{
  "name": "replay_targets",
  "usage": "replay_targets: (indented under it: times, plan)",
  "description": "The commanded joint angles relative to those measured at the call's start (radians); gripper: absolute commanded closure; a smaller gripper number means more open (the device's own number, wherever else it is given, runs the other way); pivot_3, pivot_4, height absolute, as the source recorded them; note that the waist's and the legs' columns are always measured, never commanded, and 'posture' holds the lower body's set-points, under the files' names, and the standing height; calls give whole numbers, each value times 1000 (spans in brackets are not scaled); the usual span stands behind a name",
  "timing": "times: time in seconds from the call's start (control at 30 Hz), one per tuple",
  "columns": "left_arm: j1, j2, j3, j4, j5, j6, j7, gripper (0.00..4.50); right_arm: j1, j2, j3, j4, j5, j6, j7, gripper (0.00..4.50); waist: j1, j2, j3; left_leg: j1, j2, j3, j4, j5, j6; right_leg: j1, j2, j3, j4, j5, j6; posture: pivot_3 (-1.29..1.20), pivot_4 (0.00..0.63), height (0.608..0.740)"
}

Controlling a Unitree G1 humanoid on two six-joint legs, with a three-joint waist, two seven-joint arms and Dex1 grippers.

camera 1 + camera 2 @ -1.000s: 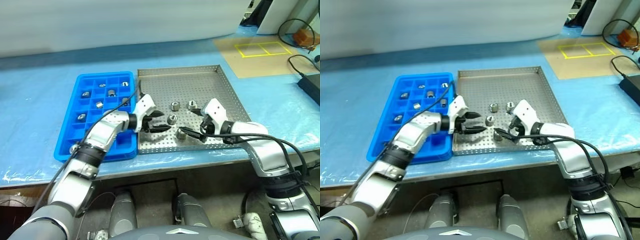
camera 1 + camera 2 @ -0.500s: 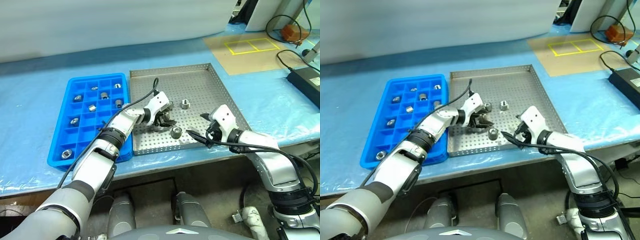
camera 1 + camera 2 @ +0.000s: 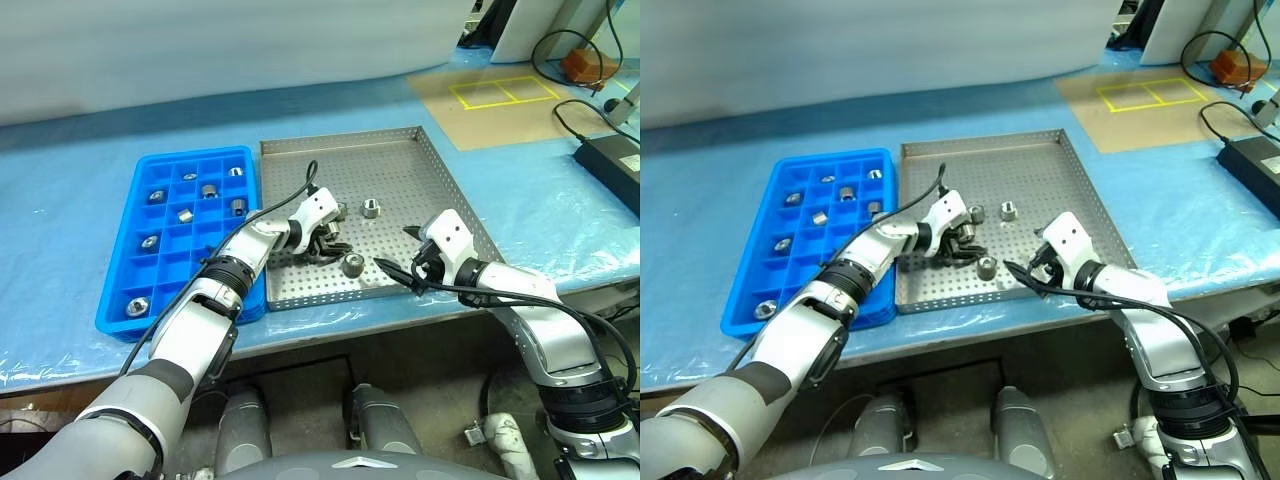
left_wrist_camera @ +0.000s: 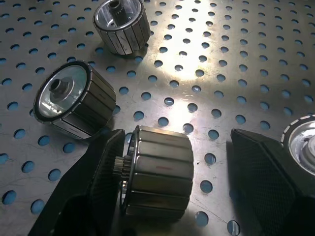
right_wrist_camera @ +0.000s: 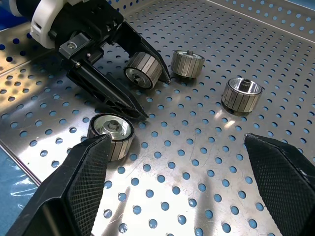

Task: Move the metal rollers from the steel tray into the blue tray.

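Several metal rollers lie loose on the steel tray (image 3: 400, 170). My left gripper (image 3: 325, 245) reaches down into that tray, open, with its jaws on either side of one roller (image 4: 157, 179). One finger touches that roller and the other stands a little apart from it. Two more rollers (image 4: 74, 103) lie just beyond. My right gripper (image 3: 396, 252) hovers wide open over the tray's near right part, close to another roller (image 5: 110, 132). The blue tray (image 3: 175, 265) lies to the left of the steel tray, with several rollers in its cells.
Both trays sit on a table under a blue cover, near its front edge. A tan mat with yellow tape squares (image 3: 500, 95) lies at the back right. A black power brick (image 3: 610, 150) with cables sits at the far right.
My left gripper has reached further into the steel tray and come down around a roller. The camera has shifted. The right gripper has moved a little to the right.
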Motion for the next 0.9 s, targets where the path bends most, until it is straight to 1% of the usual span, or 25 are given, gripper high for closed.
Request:
replay_targets:
  times: [0.03, 0.1, 0.13, 0.2, 0.27, 0.43, 0.53, 0.6, 0.77, 0.83, 0.9]
  plan:
    - [-12, 4, 29, 4, 10, -7, 41, 1754, -27, 3, 5, -2, 2, -24, -3, 0, 0, 0, 0, 0, 0, 0, 0, 0, 0, 0, 0, 0, 0, 0, 0, -460, 150, 740]
    - [-12, 6, 38, 4, 5, -3, 34, 1754, -34, 4, 10, 7, 0, -29, -1, 0, 0, 0, 0, 0, 0, 0, 0, 0, 0, 0, 0, 0, 0, 0, 0, -448, 150, 740]
    - [-7, 7, 42, -3, 1, -2, 25, 2002, -37, 4, 13, 10, -1, -31, 0, 0, 0, 0, 0, 0, 0, 0, 0, 0, 0, 0, 0, 0, 0, 0, 0, -448, 150, 740]
    - [2, 13, 39, -16, 8, -1, 23, 2313, -42, 4, 17, 14, 0, -34, 1, 0, 1, 0, 0, 0, 0, 0, 0, 0, 0, 0, 0, 0, 0, 0, 0, -442, 150, 740]
    - [9, 19, 30, -21, 22, -4, 31, 2951, -45, 2, 20, 17, 1, -37, 4, 0, 1, 0, 0, 0, 0, 0, -1, 0, 0, 0, 0, 0, -1, 0, 0, -437, 150, 740]
    - [53, 34, 38, -124, -12, 2, -55, 2951, -54, -3, 23, 20, 5, -41, 14, 0, 1, 0, 0, 0, 0, 2, -2, -1, 1, 0, -1, 0, -2, 0, 0, -430, 150, 740]
    - [102, 57, 55, -256, -65, 33, -137, 2951, -64, -6, 23, 16, 10, -37, 23, 0, 0, 0, 0, 0, 0, 3, -3, -1, 1, -1, -1, 0, -3, 0, 0, -422, 150, 740]
    - [132, 81, 68, -348, -105, 86, -180, 2951, -75, -11, 22, 12, 15, -36, 35, 0, 0, 0, 0, 0, 0, 3, -3, -1, 1, -2, -1, 1, -3, 0, 0, -417, 150, 740]
    - [205, 176, 128, -569, -204, 192, -234, 2951, -132, -15, 26, 25, 32, -38, 77, 0, -1, 1, 1, -1, 1, 4, -4, -1, 1, -3, -1, 1, -3, 0, 0, -385, 150, 740]
    - [237, 229, 161, -658, -245, 233, -245, 2951, -173, 0, 39, 48, 39, -43, 92, 0, -1, 1, 1, 0, 1, 5, -4, -1, 1, -3, -1, 1, -2, 0, 0, -365, 150, 740]
    - [265, 279, 193, -707, -256, 241, -229, 2951, -219, 20, 69, 81, 36, -59, 110, 0, 0, 1, 1, 0, 2, 6, -4, -1, 1, -4, 0, 1, -2, 0, 0, -330, 150, 740]
